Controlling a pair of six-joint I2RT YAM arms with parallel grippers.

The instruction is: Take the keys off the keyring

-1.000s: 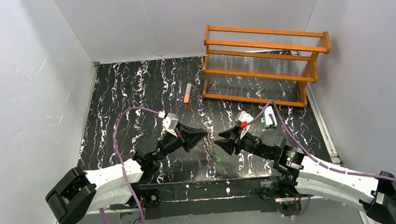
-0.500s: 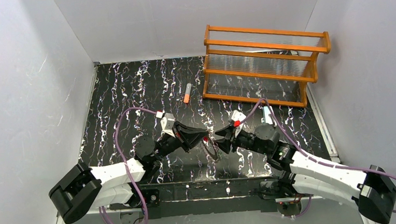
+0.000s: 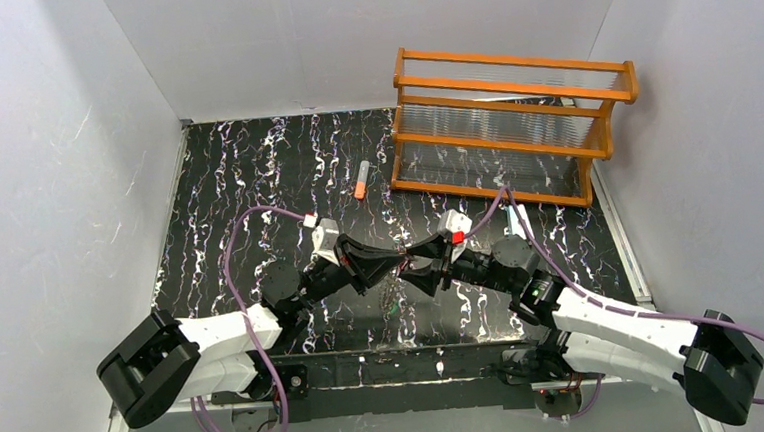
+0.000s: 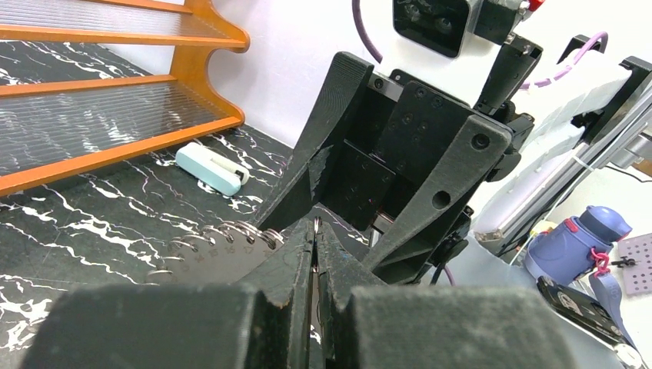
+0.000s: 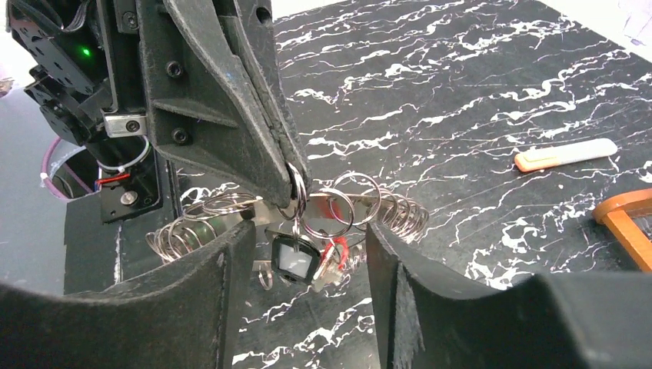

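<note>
Hanging straight down from the silvery coiled metal keyring [image 5: 346, 201], which the pressed-together left claw [image 5: 291, 181] pinches, the small dark-and-white and red keys [image 5: 297, 261] lie just ahead of the spread right claw [image 5: 307, 296], in line with its gap.

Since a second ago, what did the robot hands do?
The right gripper slid left toward the left gripper and opened wider, so it now straddles the keys. The left gripper stayed shut on the keyring. The rack and tube didn't move.
</note>
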